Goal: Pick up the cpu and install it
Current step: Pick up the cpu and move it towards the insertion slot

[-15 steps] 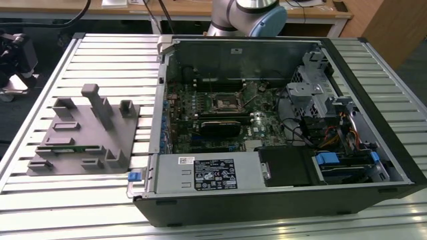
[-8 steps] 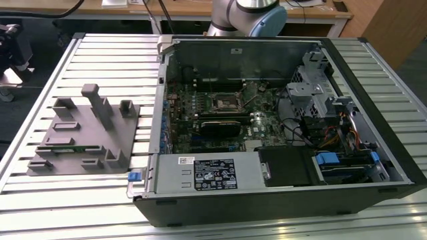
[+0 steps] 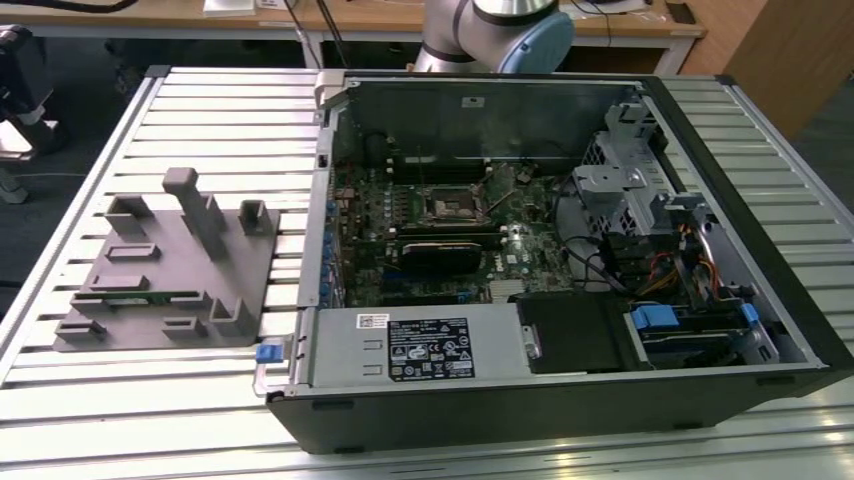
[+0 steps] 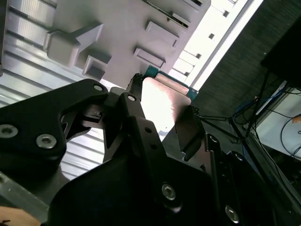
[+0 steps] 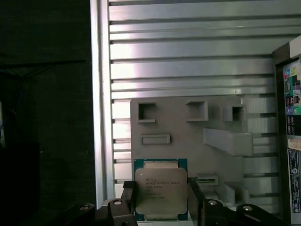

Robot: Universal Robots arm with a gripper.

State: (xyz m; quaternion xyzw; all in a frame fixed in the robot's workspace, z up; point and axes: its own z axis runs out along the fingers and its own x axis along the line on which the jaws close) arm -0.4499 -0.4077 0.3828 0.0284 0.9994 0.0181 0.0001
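Silvery metal tops the cpu, with a thin green rim on all sides and faint lines of print on the lid, too small to read. The gripper is clenched on it: black fingers press two opposite edges and the other two edges are free. Beyond it the grey tray lies on the slatted metal table. In the exterior view the tray sits at nine o'clock from the open computer case, with bare slats around it. A white printed label lies at the case's eight o'clock.
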